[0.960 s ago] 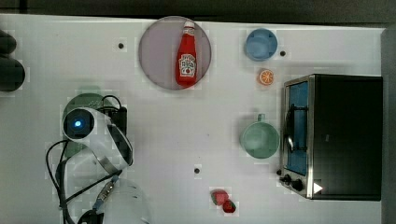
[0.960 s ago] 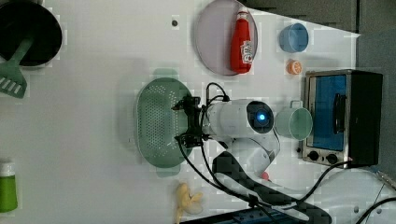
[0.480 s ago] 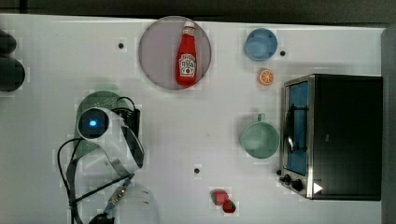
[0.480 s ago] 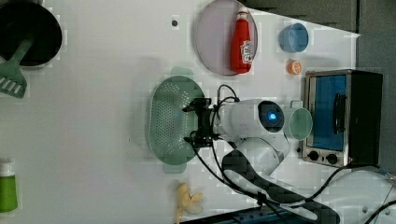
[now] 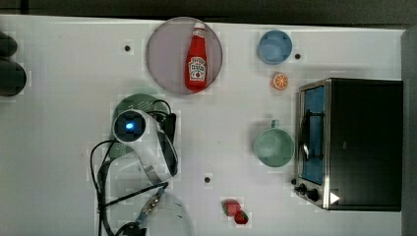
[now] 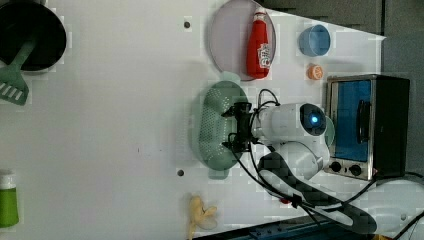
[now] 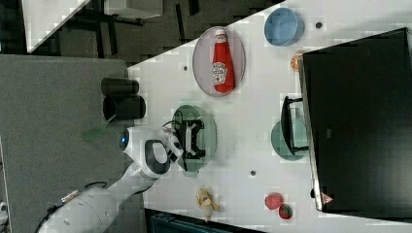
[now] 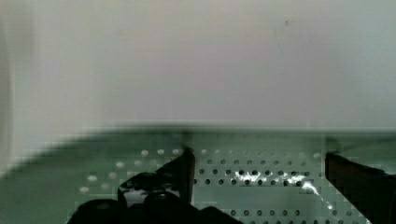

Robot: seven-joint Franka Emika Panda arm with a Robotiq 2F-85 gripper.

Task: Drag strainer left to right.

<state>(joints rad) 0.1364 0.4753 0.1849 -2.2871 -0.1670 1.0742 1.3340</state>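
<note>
Starting nearest the robot base: white Franka arm reaching across the tabletop [image 5: 59, 123], black cables trailing along it.

End effector [image 8: 257, 172]: black, fingers [image 8: 180, 172] spread wide apart inside the strainer's bowl, nothing clamped between them; in the wrist view both fingertips sit just short of the far rim.

Strainer [image 6: 212, 125]: pale mint-green oval colander with a perforated bowl, upright on the tabletop directly under the end effector; in the top view it lies left of centre, mostly covered by the arm.

Banana peel [image 6: 200, 216]: at the tabletop edge, near the strainer's lower end in the left view.

Two strawberries [image 5: 234, 210]: near the top view's bottom edge, right of the arm.

Mug [image 5: 273, 146]: teal-green, round, handle upward in the top view, just beside the oven door.

Toaster oven [image 5: 354, 142]: black and silver, at the top view's right.

Plate [image 5: 164, 54]: grey, round, bearing a red ketchup bottle [image 5: 196, 59] lying flat.

Orange slice [image 5: 280, 81] and blue bowl [image 5: 275, 46]: beyond the mug.

Black pan [image 6: 42, 27], green spatula [image 6: 15, 80] and green bottle [image 6: 7, 205]: at the left view's left side.
</note>
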